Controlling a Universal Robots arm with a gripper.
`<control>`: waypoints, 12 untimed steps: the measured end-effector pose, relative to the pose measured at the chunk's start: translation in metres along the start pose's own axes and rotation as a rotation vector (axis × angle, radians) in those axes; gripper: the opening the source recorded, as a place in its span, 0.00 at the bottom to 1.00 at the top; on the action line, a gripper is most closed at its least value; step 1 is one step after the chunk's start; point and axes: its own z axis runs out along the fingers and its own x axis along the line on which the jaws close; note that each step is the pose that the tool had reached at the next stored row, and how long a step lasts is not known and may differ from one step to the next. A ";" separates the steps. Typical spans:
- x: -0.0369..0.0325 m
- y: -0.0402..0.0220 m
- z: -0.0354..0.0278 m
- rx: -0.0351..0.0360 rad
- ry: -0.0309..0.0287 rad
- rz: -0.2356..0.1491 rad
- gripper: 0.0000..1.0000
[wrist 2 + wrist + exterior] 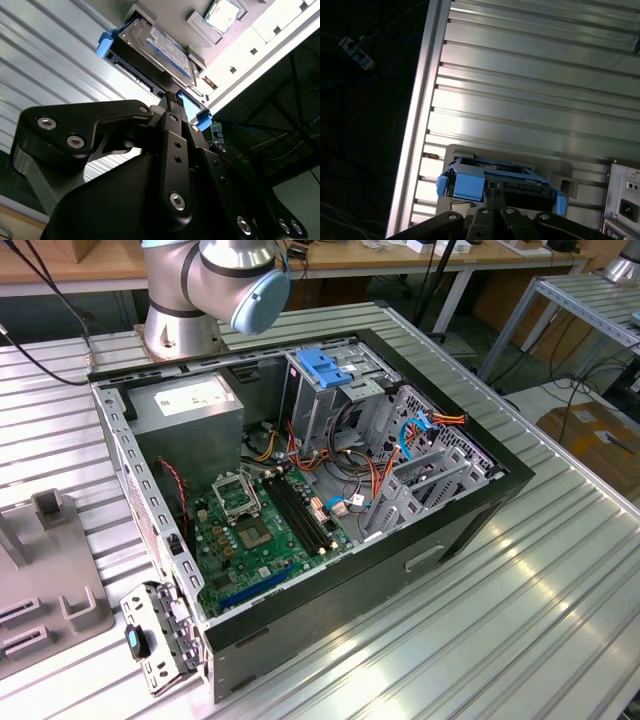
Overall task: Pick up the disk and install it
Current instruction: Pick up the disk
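The disk (161, 46) is a flat metal drive with a white-and-blue label and blue plastic side rails. It rests in a grey holder (199, 23) on the ribbed aluminium table. In both wrist views my gripper (173, 98) hovers at the disk's near edge, its two black fingers pressed together with nothing visible between them. In the first wrist view the disk (495, 173) lies just beyond the gripper (495, 194), with a blue rail at each end. The open computer case (480, 505) lies on its side in the exterior view.
Inside the case are a grey drive cage with a blue latch (325, 365), a grey power supply box (190, 405), the green motherboard (260, 530) and loose cables. The arm's base (180, 325) stands behind the case. A grey fixture (50, 580) sits at the exterior view's left.
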 end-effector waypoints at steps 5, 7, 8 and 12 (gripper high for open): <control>0.0000 0.0000 0.0000 -0.0007 0.0016 -0.048 0.11; 0.0000 0.0000 0.0000 -0.0009 0.0021 -0.066 0.11; 0.0000 0.0000 0.0001 -0.0011 0.0023 -0.075 0.11; -0.0001 0.0001 0.0001 -0.0016 0.0035 -0.113 0.11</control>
